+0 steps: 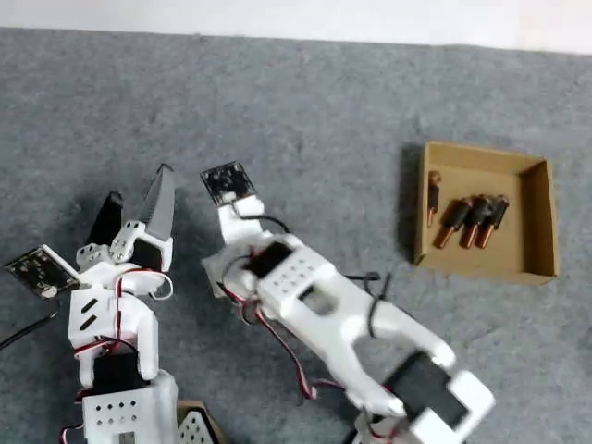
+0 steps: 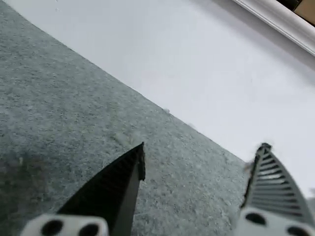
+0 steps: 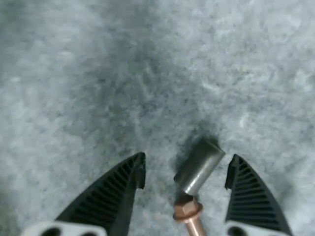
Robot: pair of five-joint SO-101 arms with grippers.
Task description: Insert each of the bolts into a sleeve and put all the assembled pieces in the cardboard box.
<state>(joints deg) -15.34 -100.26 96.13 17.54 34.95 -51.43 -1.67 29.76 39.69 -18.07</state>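
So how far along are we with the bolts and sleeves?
Done: four assembled pieces lie in the cardboard box. In hand: the right gripper is open astride a sleeve with a copper bolt at its end, on the carpet; not gripped, and I can't tell if it is fully inserted. To do: grasp that piece and box it. The left gripper is open and empty.
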